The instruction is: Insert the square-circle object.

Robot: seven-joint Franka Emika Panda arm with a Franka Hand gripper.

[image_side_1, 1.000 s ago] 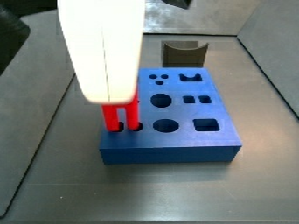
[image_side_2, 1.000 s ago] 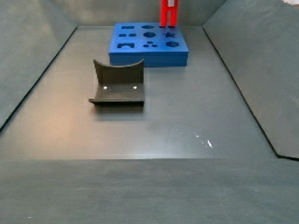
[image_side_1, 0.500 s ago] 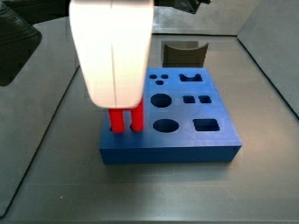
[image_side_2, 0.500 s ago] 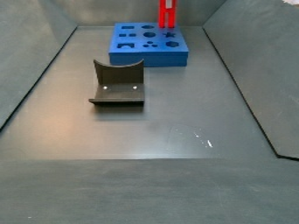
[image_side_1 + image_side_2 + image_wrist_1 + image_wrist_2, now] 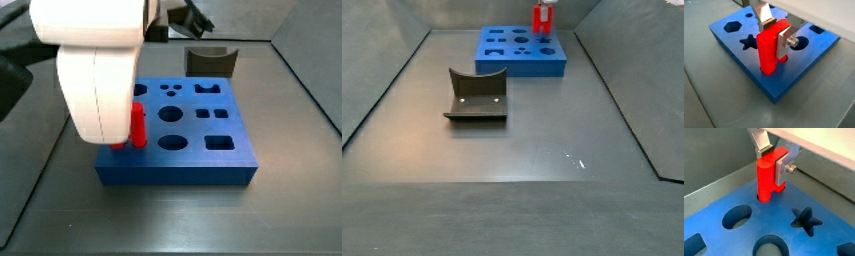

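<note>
My gripper (image 5: 774, 36) is shut on the square-circle object (image 5: 769, 52), a bright red peg of two joined bars, with one silver finger (image 5: 784, 42) on each flat side. The peg stands upright with its lower end in a hole near a corner of the flat blue block (image 5: 747, 62). The other wrist view shows the same grip (image 5: 773, 160) on the peg (image 5: 765, 178). In a side view the white gripper body (image 5: 94, 70) hides most of the peg (image 5: 136, 128) on the blue block (image 5: 181, 150). In a side view the peg (image 5: 543, 18) rises from the block (image 5: 516, 55).
A dark grey block with a curved notch (image 5: 476, 95) lies on the grey floor in front of the blue block; it also shows behind the blue block in a side view (image 5: 210, 60). The blue block has several other shaped holes, among them a star (image 5: 749, 42). Grey walls bound the floor.
The gripper and peg have come lower, so less red shows above the block. The blue block has shifted sideways on the floor with them.
</note>
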